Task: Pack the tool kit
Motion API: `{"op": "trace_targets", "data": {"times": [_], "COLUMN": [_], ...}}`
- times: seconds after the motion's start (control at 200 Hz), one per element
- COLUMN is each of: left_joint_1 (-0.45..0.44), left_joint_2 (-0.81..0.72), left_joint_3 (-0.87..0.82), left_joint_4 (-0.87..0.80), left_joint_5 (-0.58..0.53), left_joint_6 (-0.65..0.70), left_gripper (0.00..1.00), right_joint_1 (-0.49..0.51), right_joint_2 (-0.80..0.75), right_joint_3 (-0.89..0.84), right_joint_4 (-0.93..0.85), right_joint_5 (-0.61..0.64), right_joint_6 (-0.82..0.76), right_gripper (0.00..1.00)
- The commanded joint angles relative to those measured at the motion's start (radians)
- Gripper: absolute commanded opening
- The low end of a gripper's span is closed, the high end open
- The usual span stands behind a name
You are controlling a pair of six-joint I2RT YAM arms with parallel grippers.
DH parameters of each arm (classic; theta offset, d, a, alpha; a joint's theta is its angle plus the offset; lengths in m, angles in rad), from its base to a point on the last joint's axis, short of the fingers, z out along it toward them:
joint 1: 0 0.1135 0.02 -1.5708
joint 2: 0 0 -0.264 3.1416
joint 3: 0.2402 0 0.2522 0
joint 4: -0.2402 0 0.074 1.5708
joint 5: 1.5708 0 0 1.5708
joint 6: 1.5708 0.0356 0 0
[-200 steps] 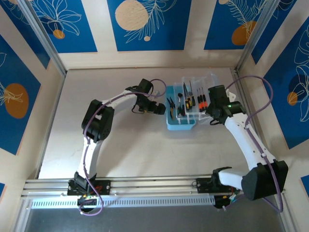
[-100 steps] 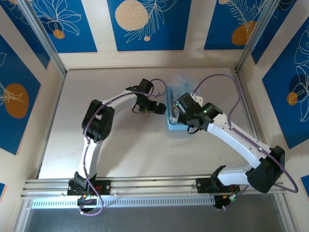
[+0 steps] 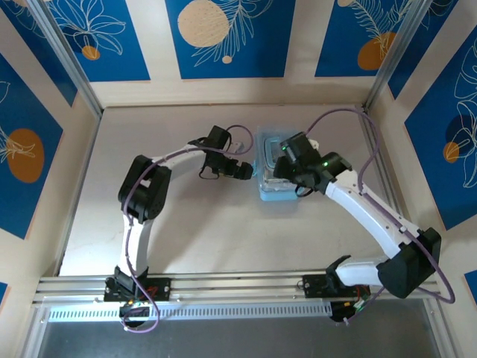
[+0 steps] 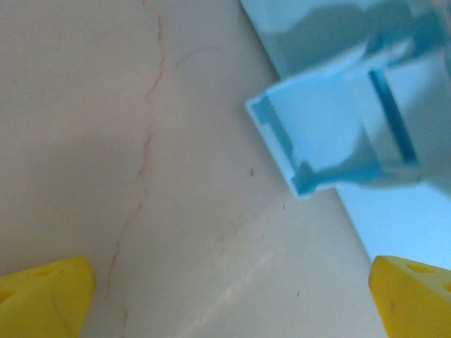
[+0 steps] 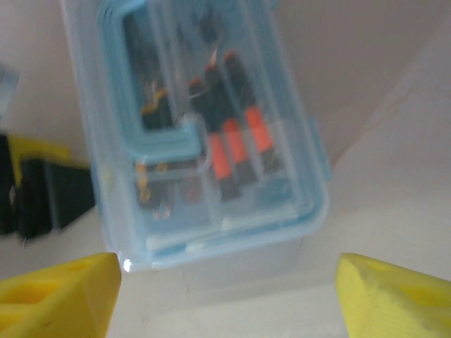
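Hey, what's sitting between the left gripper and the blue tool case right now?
Nothing but bare table. The left wrist view shows an uncluttered strip of tabletop between the open left gripper and the near side of the case.

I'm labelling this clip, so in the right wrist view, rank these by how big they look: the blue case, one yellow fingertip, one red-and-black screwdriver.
1. blue case, clearly the largest.
2. yellow fingertip, but it is cut off by the frame and nearest the camera, so this place is unsure.
3. red-and-black screwdriver, the smallest.
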State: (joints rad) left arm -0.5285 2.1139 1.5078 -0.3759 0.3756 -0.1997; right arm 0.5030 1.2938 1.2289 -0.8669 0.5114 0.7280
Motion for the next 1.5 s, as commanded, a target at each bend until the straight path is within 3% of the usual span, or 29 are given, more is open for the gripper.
{"op": "trace_targets", "data": {"times": [0.0, 0.14, 0.24, 0.345, 0.52, 0.73, 0.915, 1.115, 1.351, 1.491], "left_joint_1": [0.019, 0.018, 0.000, -0.027, -0.049, -0.053, -0.054, -0.067, -0.094, -0.100], "left_joint_2": [-0.099, -0.168, -0.244, -0.306, -0.315, -0.308, -0.301, -0.326, -0.322, -0.295], "left_joint_3": [-0.081, -0.172, -0.285, -0.396, -0.512, -0.576, -0.557, -0.597, -0.711, -0.716], "left_joint_4": [0.015, 0.083, 0.228, 0.385, 0.574, 0.722, 0.694, 0.655, 0.747, 0.759], "left_joint_5": [-0.036, -0.064, -0.090, -0.121, -0.075, -0.083, -0.061, -0.049, -0.093, -0.217], "left_joint_6": [0.099, 0.176, 0.256, 0.345, 0.480, 0.498, 0.500, 0.468, 0.426, 0.378], "left_gripper": [1.00, 1.00, 1.00, 1.00, 1.00, 1.00, 1.00, 1.00, 1.00, 1.00], "right_joint_1": [-0.123, -0.248, -0.288, -0.307, -0.328, -0.286, -0.193, -0.160, -0.139, -0.139], "right_joint_2": [0.059, 0.199, 0.293, 0.385, 0.535, 0.639, 0.659, 0.624, 0.571, 0.560], "right_joint_3": [0.036, 0.076, 0.113, 0.164, 0.265, 0.318, 0.299, 0.253, 0.211, 0.219], "right_joint_4": [0.115, 0.212, 0.269, 0.290, 0.241, 0.140, 0.098, 0.082, 0.074, 0.065], "right_joint_5": [-0.169, -0.309, -0.426, -0.499, -0.565, -0.593, -0.550, -0.599, -0.619, -0.612], "right_joint_6": [-0.222, -0.374, -0.448, -0.504, -0.592, -0.714, -0.795, -0.763, -0.745, -0.748], "right_gripper": [0.90, 0.98, 0.99, 1.00, 1.00, 1.00, 0.99, 0.98, 0.98, 0.98]}}
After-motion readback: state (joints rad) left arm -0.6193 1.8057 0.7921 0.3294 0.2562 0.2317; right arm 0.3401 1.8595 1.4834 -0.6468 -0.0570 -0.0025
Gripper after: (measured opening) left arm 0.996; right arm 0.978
